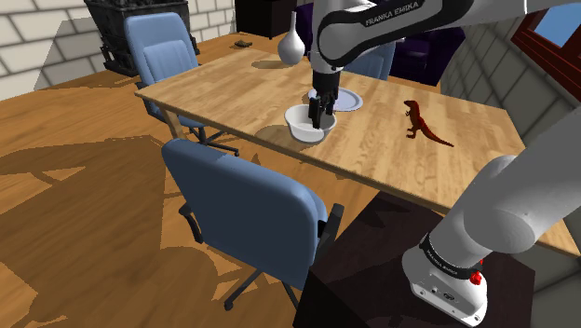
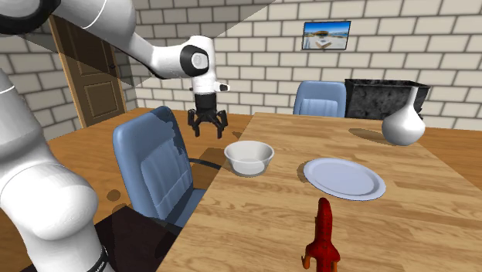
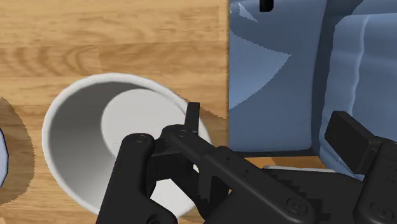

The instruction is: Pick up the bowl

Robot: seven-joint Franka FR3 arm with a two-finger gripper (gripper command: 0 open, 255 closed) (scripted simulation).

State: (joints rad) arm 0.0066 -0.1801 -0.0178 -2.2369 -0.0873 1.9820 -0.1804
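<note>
Wooden desk (image 1: pixel 391 158) directly beneath the jaws, with the white bowl (image 2: pixel 249 157) upright on it near the edge, just below them and a little to one side: approach apparently made, grasp and lift both left to do. Jaws spread wide, empty, hanging above the bowl and clear of it. Blue chair (image 1: pixel 251 205) drawn up close to that same desk edge, below the outer side of the jaws; probably the tightest boundary for any descent or swing outward. White plate (image 2: pixel 344 178) on the far side of the bowl from the jaws, near the bowl but apart. White vase (image 2: pixel 403 124) farther off beyond the plate, no obstacle. One finger (image 3: pixel 193 116) poised over the bowl's chair-side rim, the other out past the desk edge above the chair seat; likely a rim pinch, needing a straight drop and a squeeze. Red toy dinosaur (image 2: pixel 323 236) well apart from the jaws. Open air overhead for the lift.
</note>
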